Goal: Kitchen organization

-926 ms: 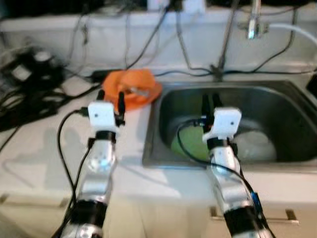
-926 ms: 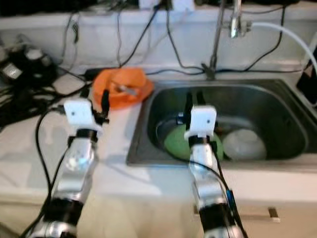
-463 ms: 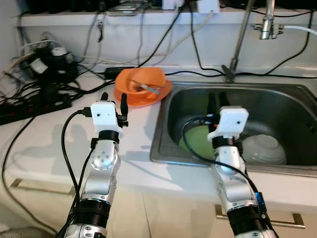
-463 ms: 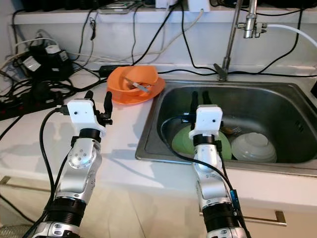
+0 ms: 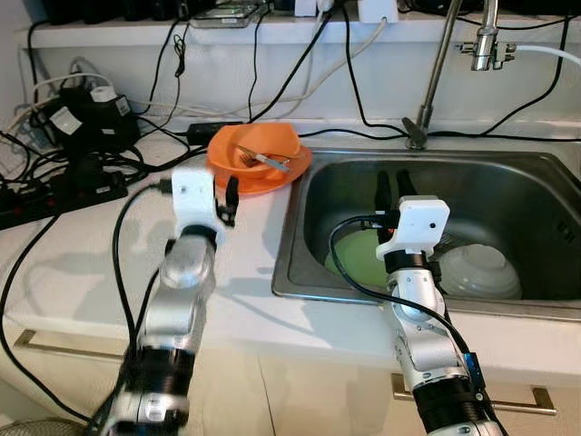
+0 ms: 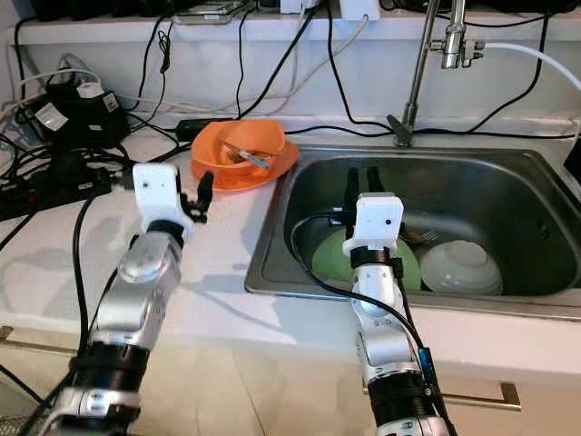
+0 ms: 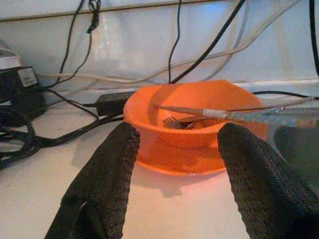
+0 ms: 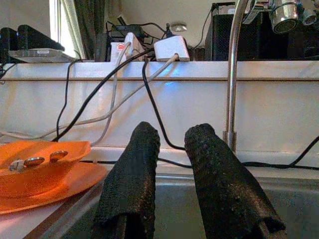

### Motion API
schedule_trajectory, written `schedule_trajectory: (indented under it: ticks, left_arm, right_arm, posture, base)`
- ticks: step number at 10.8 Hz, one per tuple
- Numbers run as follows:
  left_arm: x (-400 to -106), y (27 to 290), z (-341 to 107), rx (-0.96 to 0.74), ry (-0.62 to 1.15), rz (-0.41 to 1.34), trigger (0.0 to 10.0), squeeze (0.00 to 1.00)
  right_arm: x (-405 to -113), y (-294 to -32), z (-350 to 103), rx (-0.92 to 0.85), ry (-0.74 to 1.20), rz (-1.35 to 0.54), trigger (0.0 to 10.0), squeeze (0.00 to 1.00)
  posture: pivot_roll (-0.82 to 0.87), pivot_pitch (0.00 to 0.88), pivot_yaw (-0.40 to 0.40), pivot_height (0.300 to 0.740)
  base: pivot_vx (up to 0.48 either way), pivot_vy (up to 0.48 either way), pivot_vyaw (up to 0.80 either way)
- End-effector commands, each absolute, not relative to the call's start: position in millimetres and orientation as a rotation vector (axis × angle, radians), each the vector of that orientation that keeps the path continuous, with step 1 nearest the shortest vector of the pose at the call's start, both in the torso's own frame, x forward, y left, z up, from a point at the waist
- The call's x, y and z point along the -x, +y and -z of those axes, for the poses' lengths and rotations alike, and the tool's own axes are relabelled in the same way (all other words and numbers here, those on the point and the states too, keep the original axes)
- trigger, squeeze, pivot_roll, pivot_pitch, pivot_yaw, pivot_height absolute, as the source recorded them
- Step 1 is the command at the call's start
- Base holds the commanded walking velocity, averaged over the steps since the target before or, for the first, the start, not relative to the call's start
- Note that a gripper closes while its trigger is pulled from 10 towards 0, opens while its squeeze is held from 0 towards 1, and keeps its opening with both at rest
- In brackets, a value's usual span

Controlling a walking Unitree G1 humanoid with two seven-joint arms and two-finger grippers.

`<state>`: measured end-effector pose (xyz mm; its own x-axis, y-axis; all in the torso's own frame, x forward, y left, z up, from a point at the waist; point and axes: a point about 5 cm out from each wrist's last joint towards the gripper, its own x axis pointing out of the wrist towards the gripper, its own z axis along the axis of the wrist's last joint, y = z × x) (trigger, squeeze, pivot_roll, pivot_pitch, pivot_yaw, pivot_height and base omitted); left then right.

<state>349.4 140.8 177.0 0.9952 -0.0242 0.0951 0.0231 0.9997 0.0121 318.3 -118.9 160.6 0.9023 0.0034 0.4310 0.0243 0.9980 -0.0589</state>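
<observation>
White counter (image 5: 82, 272), orange bowl (image 5: 257, 156), left gripper (image 5: 211, 193) near, spread wide

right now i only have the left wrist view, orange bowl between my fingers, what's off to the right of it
Observer: A steel sink, directly beside the orange bowl.
Operator: anything in the sink
Observer: A green plate and a white bowl on its floor.
Operator: where's my other arm
Observer: The right gripper hangs over the sink, above the green plate, fingers slightly apart.
</observation>
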Motion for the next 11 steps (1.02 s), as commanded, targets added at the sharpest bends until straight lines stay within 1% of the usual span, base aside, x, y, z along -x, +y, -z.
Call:
schedule_trajectory:
  ticks: [1,2,3,4,5,6,7,8,10,11]
  left_arm:
    - [-354,143,-177,-0.018,-0.052,0.028,10.0,1.00]
    - [-358,140,-175,-0.059,0.001,0.064,10.0,0.98]
    - [-362,138,-173,-0.092,0.037,0.078,10.0,0.00]
    - [-365,137,-175,-0.090,0.036,0.084,10.0,0.00]
    - [-369,137,-174,-0.071,0.055,0.080,10.0,1.00]
    - [-372,139,-168,-0.046,0.117,0.062,10.0,1.00]
    - [-375,140,-167,-0.058,0.136,0.060,10.0,0.02]
    - [-380,140,-169,-0.043,0.154,0.069,10.0,0.00]
    - [-392,147,-169,0.005,0.232,0.051,10.0,0.00]
    - [-398,153,-174,0.000,0.226,0.044,10.0,0.00]
  right_arm:
    - [-319,-120,-154,0.061,-0.414,0.012,10.0,0.00]
    - [-319,-120,-154,0.061,-0.414,0.015,10.0,0.00]
    - [-319,-120,-154,0.062,-0.414,0.015,10.0,0.00]
    - [-319,-120,-154,0.062,-0.414,0.016,10.0,0.00]
    - [-319,-120,-154,0.063,-0.413,0.017,10.0,0.00]
    - [-319,-120,-154,0.063,-0.413,0.017,10.0,0.00]
    - [-319,-120,-154,0.063,-0.413,0.016,10.0,0.00]
    - [-319,-120,-154,0.064,-0.413,0.014,10.0,0.00]
    - [-319,-120,-154,0.063,-0.415,0.015,10.0,0.00]
    - [-318,-121,-154,0.063,-0.415,0.017,10.0,0.00]
  posture:
    - [0.02,0.015,0.094,0.740]
    - [0.02,0.013,0.094,0.740]
    - [0.02,0.013,0.096,0.740]
    - [0.02,0.012,0.096,0.740]
    - [0.02,0.012,0.095,0.740]
    - [0.02,0.011,0.094,0.740]
    - [0.02,0.010,0.092,0.740]
    - [0.02,0.008,0.093,0.740]
    - [0.01,0.008,0.098,0.740]
    - [0.01,0.006,0.100,0.740]
  base:
    - [0.000,0.000,0.00]
    - [0.000,0.000,0.00]
    - [0.000,0.000,0.00]
    - [0.000,0.000,0.00]
    - [0.000,0.000,0.00]
    - [0.000,0.000,0.00]
    - [0.000,0.000,0.00]
    - [0.000,0.000,0.00]
    - [0.000,0.000,0.00]
    - [0.000,0.000,0.00]
